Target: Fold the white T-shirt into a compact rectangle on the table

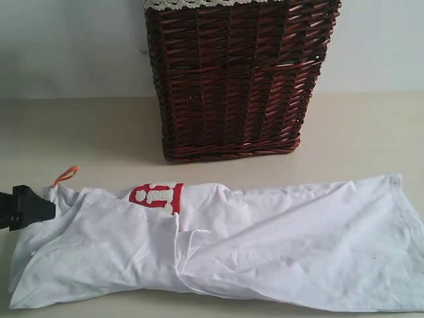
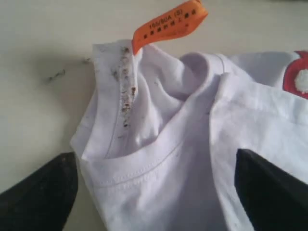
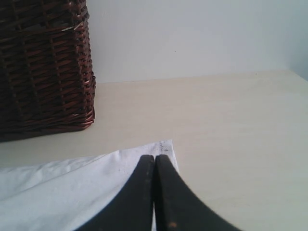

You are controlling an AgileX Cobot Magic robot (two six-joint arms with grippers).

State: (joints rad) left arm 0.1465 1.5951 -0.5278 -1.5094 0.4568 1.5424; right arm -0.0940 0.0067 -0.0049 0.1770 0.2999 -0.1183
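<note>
Lying wrinkled, white T-shirt (image 1: 298, 245), folded lengthwise

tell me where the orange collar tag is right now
In the exterior view the orange collar tag sticks up at the far left end of the white T-shirt, by its collar, close to the left gripper and left of the red-outlined letters.

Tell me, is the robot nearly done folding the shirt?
About halfway, it seems. Done: the white T-shirt lies folded into a long strip on the table. In hand: the left gripper stands open at the collar; the right gripper is shut by the hem corner. Left: folding the strip shorter into a compact rectangle.
</note>
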